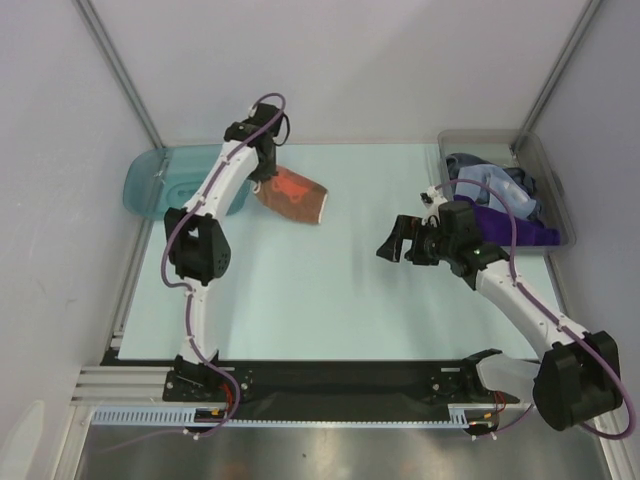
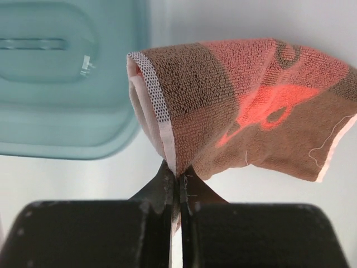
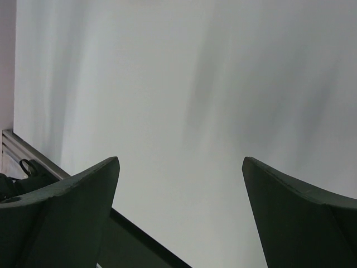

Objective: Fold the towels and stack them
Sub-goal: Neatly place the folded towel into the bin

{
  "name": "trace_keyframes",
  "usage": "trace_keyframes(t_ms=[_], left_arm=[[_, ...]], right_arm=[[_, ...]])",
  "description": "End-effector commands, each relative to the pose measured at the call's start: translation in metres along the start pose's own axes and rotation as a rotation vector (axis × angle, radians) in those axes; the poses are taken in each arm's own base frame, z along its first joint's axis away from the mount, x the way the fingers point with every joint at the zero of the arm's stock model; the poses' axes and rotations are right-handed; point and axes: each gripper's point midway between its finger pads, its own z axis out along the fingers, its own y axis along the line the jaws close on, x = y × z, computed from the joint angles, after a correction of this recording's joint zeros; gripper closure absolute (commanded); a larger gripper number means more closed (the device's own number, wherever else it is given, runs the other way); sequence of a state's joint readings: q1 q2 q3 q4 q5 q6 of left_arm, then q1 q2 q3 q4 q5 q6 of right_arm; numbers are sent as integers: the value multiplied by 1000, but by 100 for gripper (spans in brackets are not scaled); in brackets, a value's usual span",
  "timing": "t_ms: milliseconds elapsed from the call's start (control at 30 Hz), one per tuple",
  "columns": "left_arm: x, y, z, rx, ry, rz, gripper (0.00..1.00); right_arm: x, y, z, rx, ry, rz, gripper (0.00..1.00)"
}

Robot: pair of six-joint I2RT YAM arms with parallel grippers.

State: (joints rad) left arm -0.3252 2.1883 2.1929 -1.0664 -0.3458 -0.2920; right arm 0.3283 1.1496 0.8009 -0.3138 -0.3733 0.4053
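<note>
The pale tabletop [image 1: 330,300] takes up most of the space in front of me. At its far right corner sits the clear grey bin [image 1: 566,215], with a heap of crumpled towels inside: a deep purple one [image 1: 510,228] at the near side and a grey-blue one [image 1: 480,170] bunched behind it. At the far left corner lies the teal tray [image 1: 150,185].

Just beside the tray is the orange-brown towel [image 1: 295,195]. It is doubled over on itself into a soft loop, terry-textured, with darker brown bands, a bright red print and a pale dotted hem along the folded edge [image 2: 245,111]. A loose thread trails off its right side. I cannot tell whether its far end touches the tabletop.

The left pincer [image 2: 177,177] is closed tight on the towel's hem, fingers pressed together with the cloth between them. The right pincer [image 1: 392,247] hangs over the middle of the tabletop, near the bin, spread wide and holding nothing [image 3: 181,167].
</note>
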Motion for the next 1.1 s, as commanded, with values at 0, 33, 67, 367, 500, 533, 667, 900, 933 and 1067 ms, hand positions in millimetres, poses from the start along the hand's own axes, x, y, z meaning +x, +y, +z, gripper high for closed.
trace_keyframes(t_ms=[0, 33, 67, 367, 500, 533, 667, 900, 933, 1067], left_arm=[[-21, 39, 2, -91, -39, 18, 100], [-29, 54, 5, -120, -58, 0, 100], [-32, 62, 8, -135, -68, -8, 100], [-64, 135, 21, -259, -160, -85, 100], [-68, 159, 32, -295, -171, -122, 100], [-69, 166, 36, -303, -174, -130, 99], [-64, 181, 51, -330, -151, -133, 100], [-46, 226, 69, -400, -102, -165, 100], [-45, 228, 69, -400, -100, -163, 100], [-41, 241, 75, -407, -88, -170, 100]], right_arm=[[-21, 7, 2, -14, -42, -52, 0], [-22, 6, 4, -10, -41, -51, 0], [-22, 5, 5, -8, -40, -53, 0], [-21, -8, 21, 18, -16, -58, 0], [-17, -16, 26, 44, -6, -57, 0], [-16, -17, 27, 43, -1, -57, 0], [-19, -16, 25, 43, -9, -59, 0], [-22, -16, 23, 44, -18, -63, 0], [-23, -16, 23, 45, -22, -62, 0], [-21, -19, 24, 55, -23, -64, 0]])
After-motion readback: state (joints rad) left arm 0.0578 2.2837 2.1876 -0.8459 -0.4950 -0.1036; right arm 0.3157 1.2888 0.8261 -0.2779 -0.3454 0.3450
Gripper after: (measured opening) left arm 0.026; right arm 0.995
